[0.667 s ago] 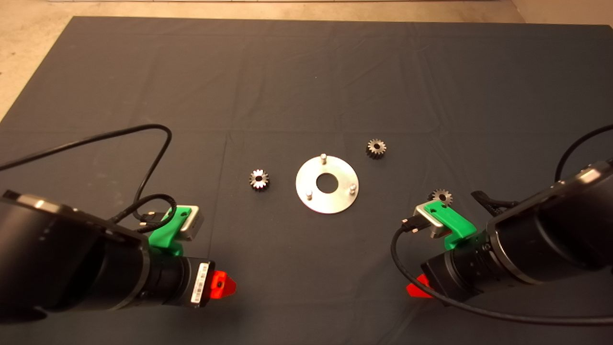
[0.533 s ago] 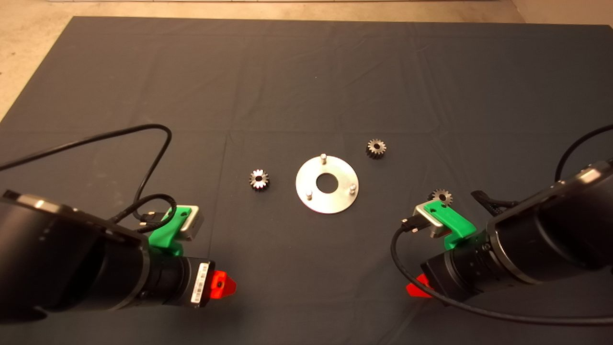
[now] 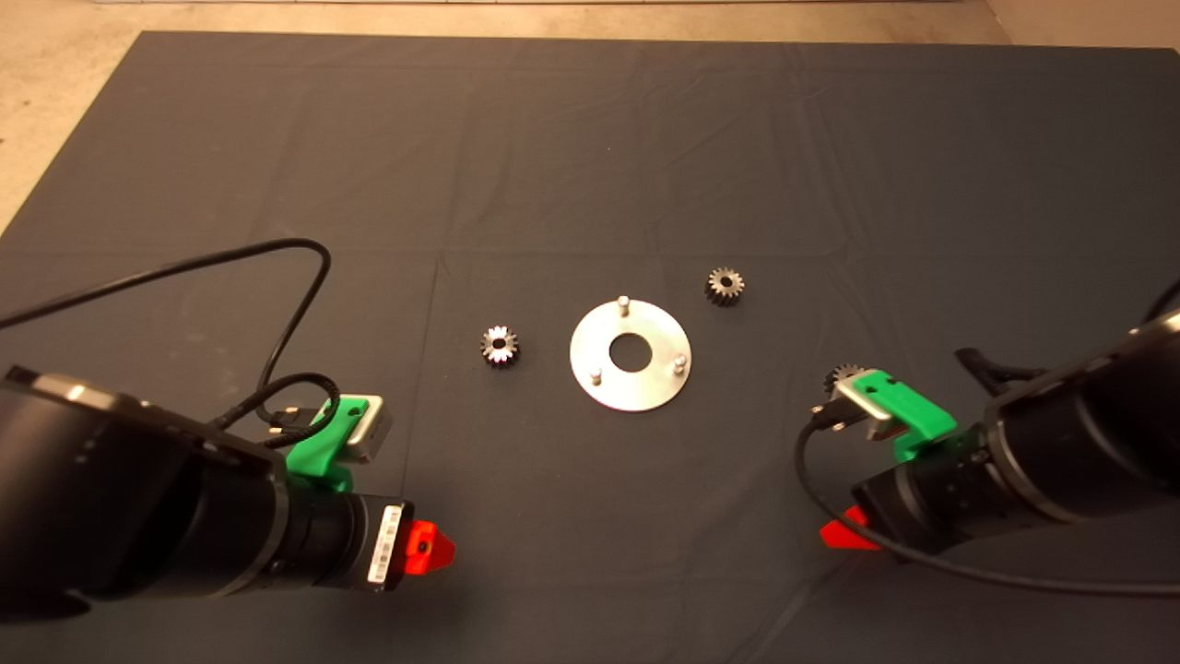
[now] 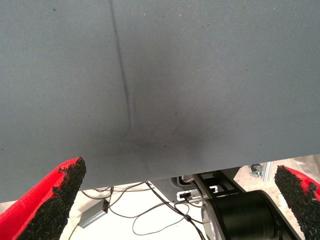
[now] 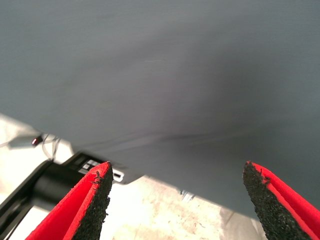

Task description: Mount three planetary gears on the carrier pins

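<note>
Hidden: right arm's green mount covers most of one gear (image 3: 843, 373) | gears (image 3: 499, 345), (image 3: 725, 285) lie loose beside disc (image 3: 645, 383), pins (image 3: 623, 302) bare | your wrist views alone show left gripper (image 4: 175, 200) spread wide and right gripper (image 5: 177, 200) half open, empty.

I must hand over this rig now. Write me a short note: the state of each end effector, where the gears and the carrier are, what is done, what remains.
Left end effector: open, empty, parked at the mat's near left.
Right end effector: half open, empty, at the mat's near right.
Carrier disc lies mid-mat; all three carrier pins stand bare.
Planetary gears, all loose on the mat: left gear to the left of the disc, far gear beyond its right side, near gear half hidden behind the right arm's wrist camera.
Done: nothing installed.
Left: seat all three gears on the pins.
</note>
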